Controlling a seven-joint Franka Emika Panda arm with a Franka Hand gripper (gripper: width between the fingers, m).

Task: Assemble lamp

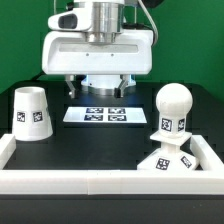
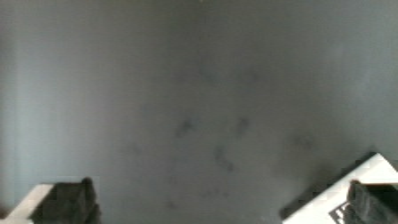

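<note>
The white cup-like shade (image 1: pixel 31 112) stands on the black table at the exterior view's left, tags on its side. The ball-shaped bulb (image 1: pixel 172 105) stands upright at the right, directly above the low stepped base (image 1: pixel 165 160). I cannot tell whether the two are joined. My gripper (image 1: pixel 100 90) hangs at the back centre over the marker board (image 1: pixel 104 115), apart from all three parts. In the wrist view the gripper (image 2: pixel 214 205) is open wide and empty. One dark fingertip (image 2: pixel 63 200) shows in each lower corner, over bare table.
A white raised wall (image 1: pixel 100 181) runs along the front of the table and up both sides. A white corner of the marker board (image 2: pixel 356 178) shows beside one finger. A green backdrop stands behind.
</note>
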